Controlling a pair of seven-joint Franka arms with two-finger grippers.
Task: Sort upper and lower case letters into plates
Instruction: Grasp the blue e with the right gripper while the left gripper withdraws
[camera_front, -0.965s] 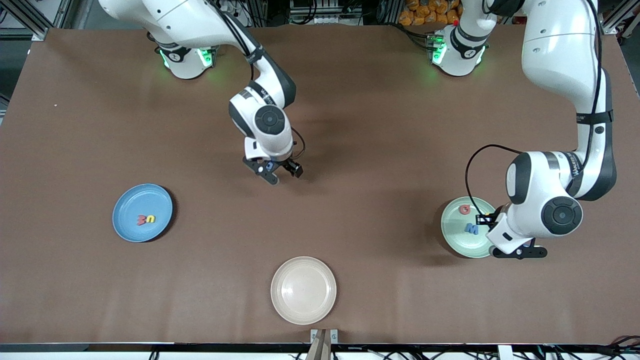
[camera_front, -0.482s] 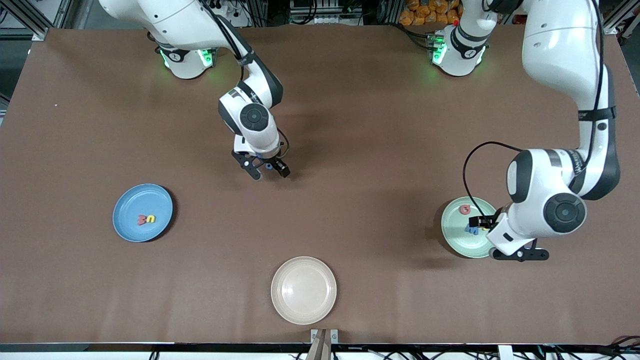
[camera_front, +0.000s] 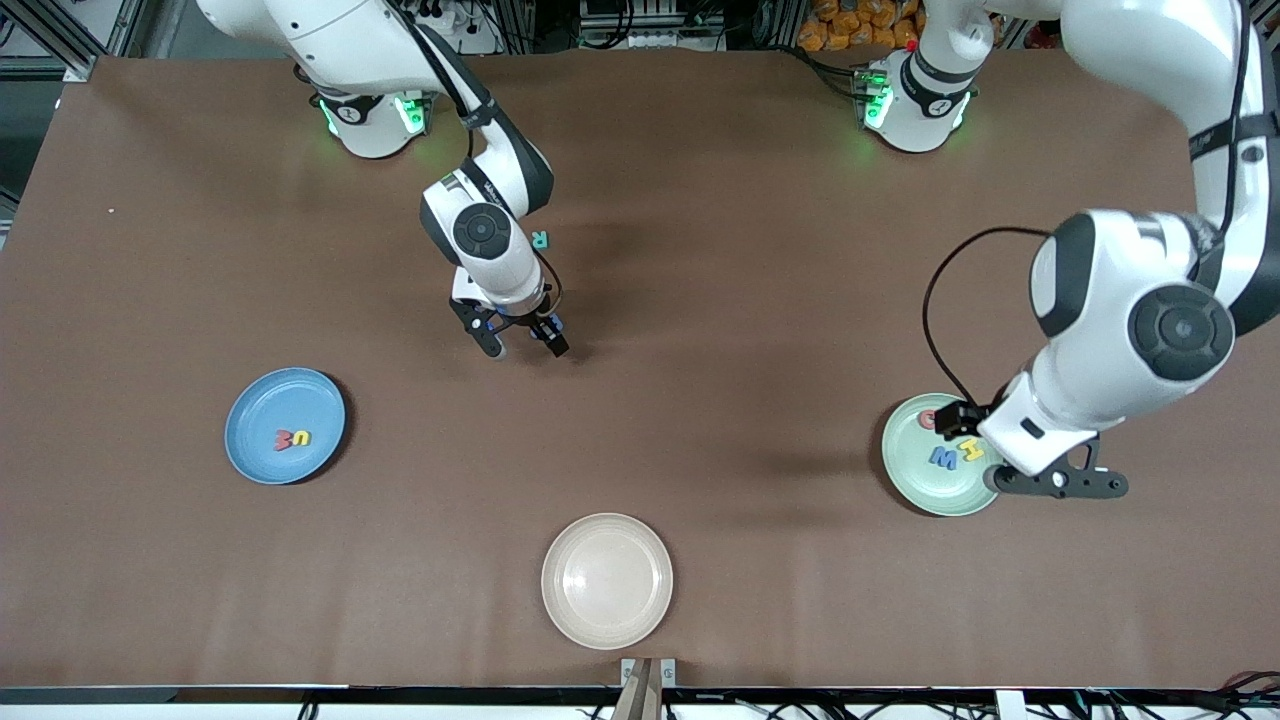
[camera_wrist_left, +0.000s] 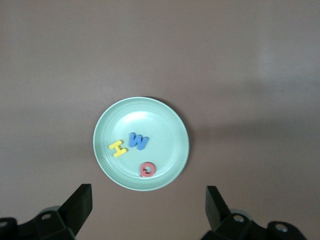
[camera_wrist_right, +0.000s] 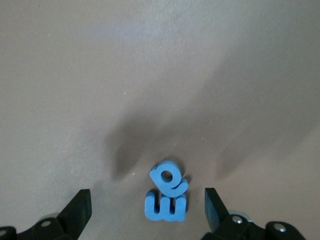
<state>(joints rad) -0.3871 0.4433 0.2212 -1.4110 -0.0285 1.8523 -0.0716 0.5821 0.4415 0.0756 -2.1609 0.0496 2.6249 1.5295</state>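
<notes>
Roughly five of eight sorted. On mint plate (camera_wrist_left: 172, 125): yellow I (camera_wrist_left: 117, 148), blue W (camera_wrist_left: 138, 141), red letter (camera_wrist_left: 147, 169) (a Q or G, hard to tell). On blue plate (camera_front: 250, 400): red and yellow lowercase pair (camera_front: 293, 439). Left on the table: two blue letters (camera_wrist_right: 167, 197) touching each other, under right gripper (camera_wrist_right: 145, 210), jaws wide and empty; teal R (camera_front: 539, 240) beside the right arm. Left gripper (camera_wrist_left: 147, 207) over mint plate, wide, empty. Beige plate (camera_front: 607, 580) bare.

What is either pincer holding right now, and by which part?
Nothing. The left pincer is open over the green plate; the right pincer is open over two blue letters.
</notes>
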